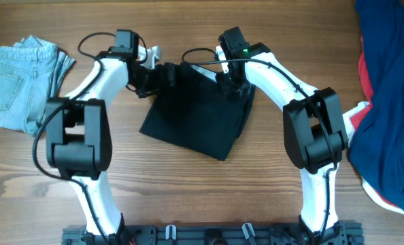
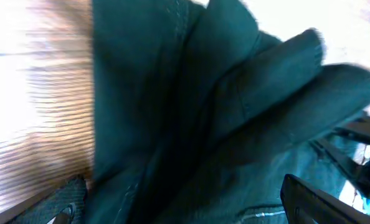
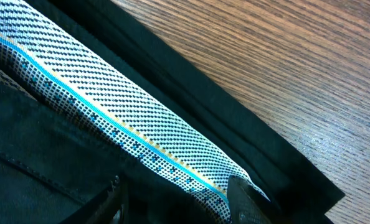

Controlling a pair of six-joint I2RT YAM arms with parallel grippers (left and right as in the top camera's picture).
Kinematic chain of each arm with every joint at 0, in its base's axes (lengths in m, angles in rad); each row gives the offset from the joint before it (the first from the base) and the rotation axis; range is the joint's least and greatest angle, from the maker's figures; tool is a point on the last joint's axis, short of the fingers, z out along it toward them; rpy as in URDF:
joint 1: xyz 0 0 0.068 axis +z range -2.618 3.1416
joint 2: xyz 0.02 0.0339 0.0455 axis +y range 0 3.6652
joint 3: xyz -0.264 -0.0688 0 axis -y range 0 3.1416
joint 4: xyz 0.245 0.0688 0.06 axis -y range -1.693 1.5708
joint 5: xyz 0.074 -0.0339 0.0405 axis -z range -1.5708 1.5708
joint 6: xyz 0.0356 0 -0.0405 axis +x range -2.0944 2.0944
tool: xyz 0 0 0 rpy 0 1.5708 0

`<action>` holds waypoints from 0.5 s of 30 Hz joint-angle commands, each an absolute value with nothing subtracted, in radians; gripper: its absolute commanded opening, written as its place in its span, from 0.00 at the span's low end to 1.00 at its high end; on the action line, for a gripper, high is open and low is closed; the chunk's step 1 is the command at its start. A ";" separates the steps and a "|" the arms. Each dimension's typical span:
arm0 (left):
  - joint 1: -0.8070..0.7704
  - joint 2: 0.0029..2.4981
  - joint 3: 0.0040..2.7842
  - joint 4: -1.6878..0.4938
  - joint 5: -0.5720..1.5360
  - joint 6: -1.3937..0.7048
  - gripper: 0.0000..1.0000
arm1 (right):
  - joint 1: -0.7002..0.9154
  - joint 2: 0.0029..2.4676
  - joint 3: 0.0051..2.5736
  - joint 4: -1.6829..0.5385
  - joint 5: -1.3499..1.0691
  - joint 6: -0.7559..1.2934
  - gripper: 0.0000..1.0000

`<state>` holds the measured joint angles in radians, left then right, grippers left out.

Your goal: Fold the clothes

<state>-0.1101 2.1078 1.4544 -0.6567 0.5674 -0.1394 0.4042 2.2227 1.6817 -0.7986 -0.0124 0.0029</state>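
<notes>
Three garments are seen on the wooden table [image 1: 188, 197]. The black garment [image 1: 195, 119], folded to a rough square, lies tilted at upper centre of the overhead frame, one corner pointing toward the lower edge. Its upper left corner is met by the left gripper [image 1: 166, 73]. In the wrist view that gripper's fingers [image 2: 313, 196] are spread wide, with bunched dark cloth before them and nothing pinched. The upper right edge is covered by the right gripper [image 1: 228, 85], whose jaws stand partly apart over a white-and-blue patterned band [image 3: 141, 137] inside the black cloth. Whether that band is gripped cannot be told. Bare wood is left below the garment and on both sides of it. A light-blue denim garment [image 1: 18, 92] is folded at upper left, well apart. A navy-and-red garment [image 1: 392, 82] is draped along the right edge, near the right arm [image 1: 314, 133].
</notes>
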 commanded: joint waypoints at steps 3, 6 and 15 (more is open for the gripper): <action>-0.198 2.164 1.453 -0.649 0.587 -0.111 0.95 | 0.393 2.235 1.675 -0.795 0.030 0.001 0.52; -0.236 2.166 1.453 -0.642 0.587 -0.111 0.63 | 0.393 2.235 1.675 -0.797 0.030 0.000 0.52; -0.142 2.089 1.453 -0.677 0.485 -0.120 0.04 | 0.389 2.173 1.693 -0.800 0.029 0.034 0.51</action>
